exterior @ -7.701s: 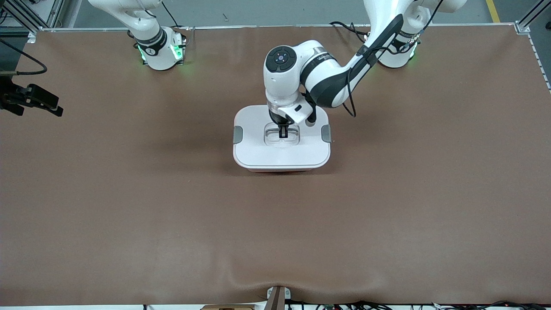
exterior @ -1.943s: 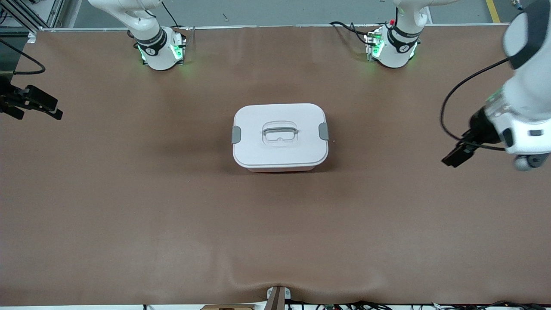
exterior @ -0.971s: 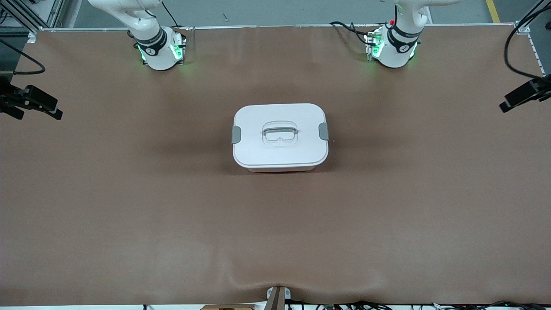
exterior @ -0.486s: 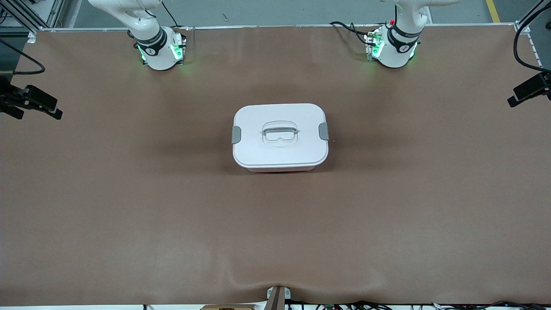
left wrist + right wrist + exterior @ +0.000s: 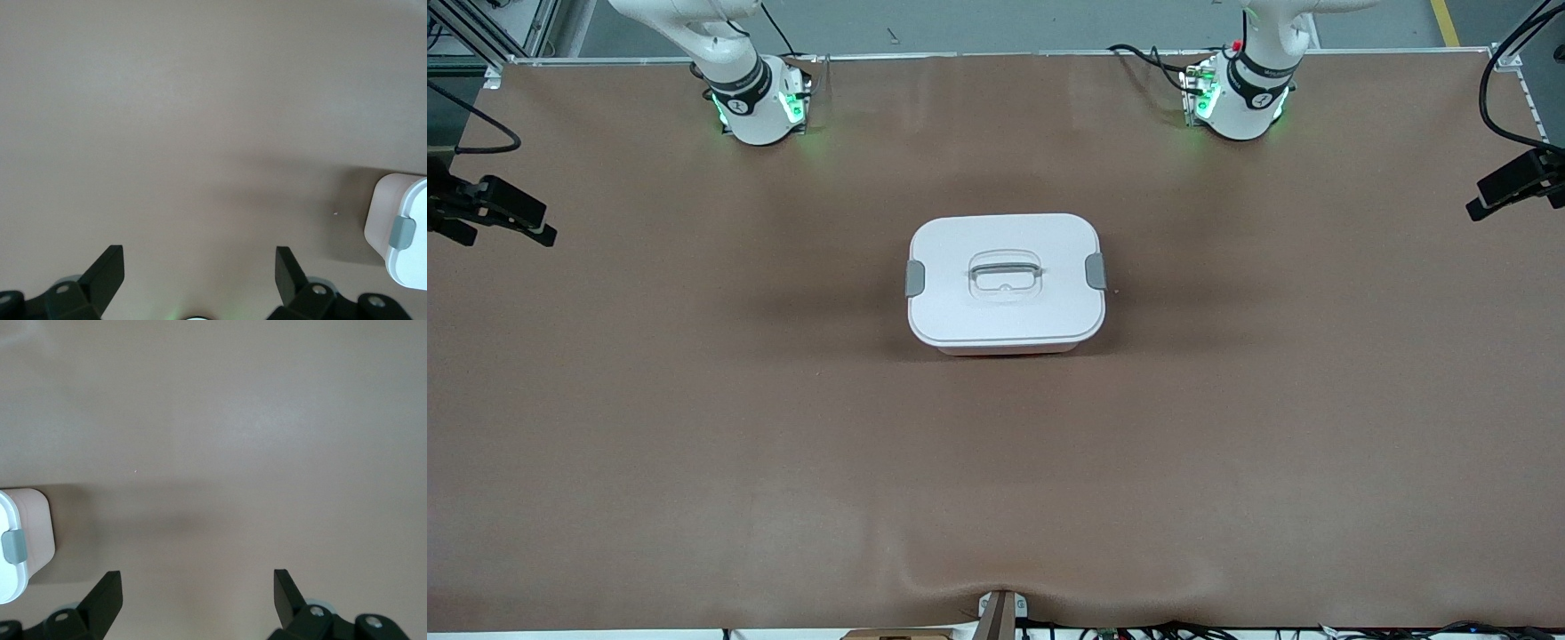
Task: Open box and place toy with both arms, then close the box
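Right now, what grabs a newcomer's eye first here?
The white-lidded box alone mid-table, lid on, grey clips at both ends; no toy in sight. Both arms are pulled back: the left gripper hangs open over its end of the table, the right gripper open over the other.

I'm working in a robotics lab, no question. My two arm bases (image 5: 758,105) and (image 5: 1238,100) are bolted along one edge of a big table (image 5: 694,444) under a plain brown mat, green status lights glowing on both. Cables (image 5: 1147,58) trail from the bases, more wires (image 5: 1209,629) bunch along the edge nearest the front camera, and there's aluminium framing (image 5: 480,36) at the corner over a grey painted floor (image 5: 996,22).
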